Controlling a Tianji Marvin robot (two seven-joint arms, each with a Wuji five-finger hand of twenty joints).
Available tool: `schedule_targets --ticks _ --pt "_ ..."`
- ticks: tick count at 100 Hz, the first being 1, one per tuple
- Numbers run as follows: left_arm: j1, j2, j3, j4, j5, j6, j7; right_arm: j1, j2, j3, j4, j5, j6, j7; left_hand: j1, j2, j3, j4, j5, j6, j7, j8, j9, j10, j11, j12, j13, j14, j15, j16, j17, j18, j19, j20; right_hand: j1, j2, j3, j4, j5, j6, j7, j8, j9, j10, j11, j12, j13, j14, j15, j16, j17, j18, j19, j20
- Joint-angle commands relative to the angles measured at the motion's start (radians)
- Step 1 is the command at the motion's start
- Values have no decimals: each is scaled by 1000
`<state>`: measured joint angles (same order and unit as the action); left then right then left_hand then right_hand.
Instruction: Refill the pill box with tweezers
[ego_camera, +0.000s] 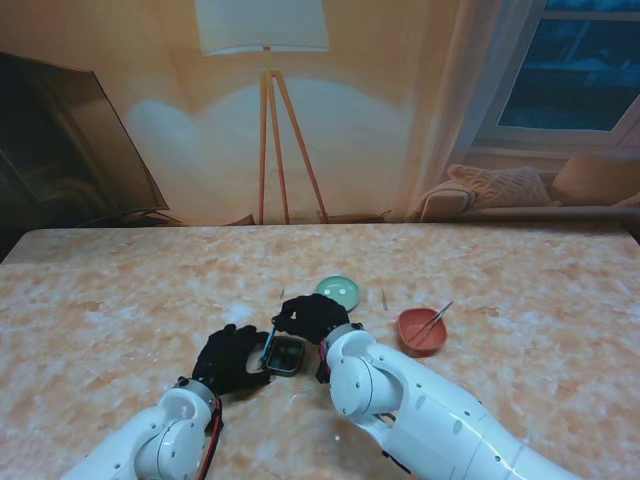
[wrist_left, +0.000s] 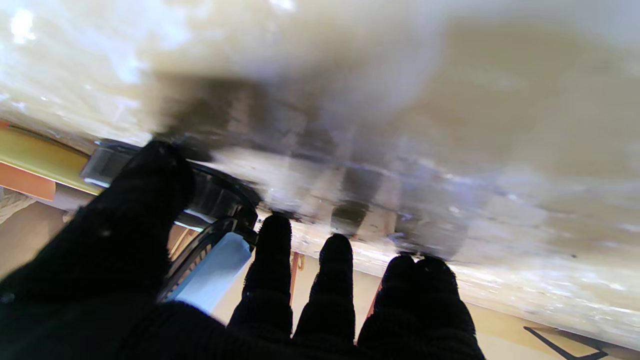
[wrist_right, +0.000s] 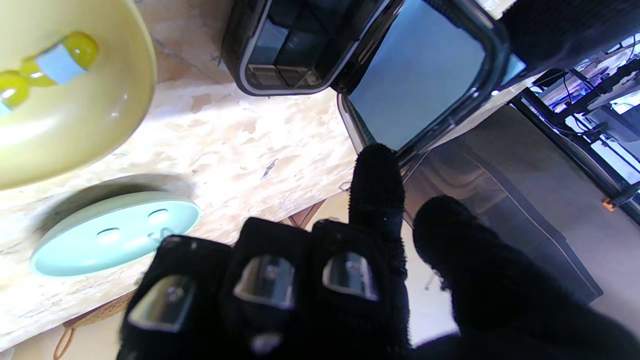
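The dark pill box (ego_camera: 286, 354) lies on the table with its lid (wrist_right: 420, 75) swung up, blue-grey inside, and its compartments (wrist_right: 280, 45) exposed. My left hand (ego_camera: 232, 358) grips the box from its left side, thumb (wrist_left: 145, 200) on it, and the lid (wrist_left: 215, 265) shows between thumb and index finger. My right hand (ego_camera: 312, 316) is just beyond the box; its index fingertip (wrist_right: 376, 170) touches the lid's rim, its thumb stands apart and its other fingers are curled. The tweezers (ego_camera: 434, 320) rest in a red bowl (ego_camera: 420, 335) to the right, untouched.
A pale green round dish (ego_camera: 338, 291) lies beyond my right hand. In the right wrist view, a yellow dish (wrist_right: 75, 125) holding yellow capsules (wrist_right: 60, 60) sits close to the box, beside the green dish (wrist_right: 115, 232). My right forearm (ego_camera: 400, 400) covers the table nearest me.
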<state>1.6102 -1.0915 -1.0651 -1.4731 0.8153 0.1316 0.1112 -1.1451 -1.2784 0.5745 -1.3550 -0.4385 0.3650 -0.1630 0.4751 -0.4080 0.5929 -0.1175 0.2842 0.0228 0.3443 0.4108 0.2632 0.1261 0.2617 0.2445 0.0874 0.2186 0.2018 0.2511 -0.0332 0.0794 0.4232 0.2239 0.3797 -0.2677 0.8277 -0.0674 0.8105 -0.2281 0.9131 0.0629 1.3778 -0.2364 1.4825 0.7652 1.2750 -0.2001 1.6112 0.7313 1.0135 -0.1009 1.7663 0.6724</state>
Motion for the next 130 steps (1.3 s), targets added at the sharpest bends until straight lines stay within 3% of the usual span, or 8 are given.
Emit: schedule_targets --ticks 1,16,32,55,80,101,117,130 --pt "31 1 -2 21 -3 16 -13 -15 8 2 -22 1 -5 28 -3 33 -23 13 66 58 -32 -26 23 62 54 21 16 26 -3 17 21 50 65 37 -23 -29 -20 -29 -34 -19 -5 -9 -10 106 7 -31 18 -76 10 -18 -15 -132 241 -9" --pt "49 -3 -25 -2 -1 28 6 -31 29 29 -58 -16 -14 47 2 62 -67 16 84 101 -111 -66 21 70 49 19 15 18 -3 18 20 44 67 38 -48 3 -61 -13 -60 10 -65 15 -89 135 -73 -58 -67 -35 -67 -42 -109 -101 170 -12" --pt "78 -4 -70 -51 19 40 16 -67 64 94 -122 -38 -25 84 26 93 -138 23 111 133 -165 -85 21 76 44 15 9 17 -2 15 18 40 65 36 -54 42 -121 19 -72 45 -164 112 -221 192 -287 -146 -227 62 -282 -94 -258 17 -29 -47" --pt "121 -8 -154 -150 13 22 13 -151 118 233 -218 -115 -78 130 39 89 -177 29 131 161 -203 -100 20 78 28 7 -4 -15 -9 4 12 11 31 18 -70 45 -182 33 -145 65 -283 252 -419 223 -628 -300 -455 131 -678 -221 -504 160 -355 -123" --pt "137 -5 -221 -241 -39 -65 -55 -250 171 419 -299 -230 -206 212 25 70 -175 28 139 175 -232 -115 19 71 9 -5 -2 -39 -17 -7 13 -5 1 4 -114 -32 -162 15 -240 77 -348 274 -602 188 -938 -441 -634 104 -1109 -397 -683 192 -651 -275" --pt "118 -2 -228 -264 -79 -118 -96 -322 205 573 -335 -328 -343 290 10 70 -178 27 137 169 -245 -123 21 64 -11 -17 0 -51 -31 -17 14 -8 -28 -10 -165 -98 -104 8 -318 67 -373 277 -722 166 -1028 -490 -742 86 -1270 -471 -771 185 -774 -370" --pt "94 0 -209 -251 -70 -129 -97 -359 230 681 -336 -403 -460 364 2 78 -185 26 135 172 -247 -125 22 64 -20 -22 -3 -52 -38 -19 15 -10 -38 -14 -211 -154 -34 2 -359 53 -375 280 -781 150 -1062 -505 -783 70 -1319 -496 -796 171 -828 -406" --pt "76 -3 -188 -230 -68 -124 -79 -371 240 736 -302 -455 -540 374 0 82 -191 27 135 168 -248 -125 21 63 -21 -23 -4 -53 -39 -18 16 -11 -45 -17 -241 -212 46 -8 -376 33 -357 287 -807 139 -1069 -509 -789 63 -1333 -505 -796 163 -838 -417"
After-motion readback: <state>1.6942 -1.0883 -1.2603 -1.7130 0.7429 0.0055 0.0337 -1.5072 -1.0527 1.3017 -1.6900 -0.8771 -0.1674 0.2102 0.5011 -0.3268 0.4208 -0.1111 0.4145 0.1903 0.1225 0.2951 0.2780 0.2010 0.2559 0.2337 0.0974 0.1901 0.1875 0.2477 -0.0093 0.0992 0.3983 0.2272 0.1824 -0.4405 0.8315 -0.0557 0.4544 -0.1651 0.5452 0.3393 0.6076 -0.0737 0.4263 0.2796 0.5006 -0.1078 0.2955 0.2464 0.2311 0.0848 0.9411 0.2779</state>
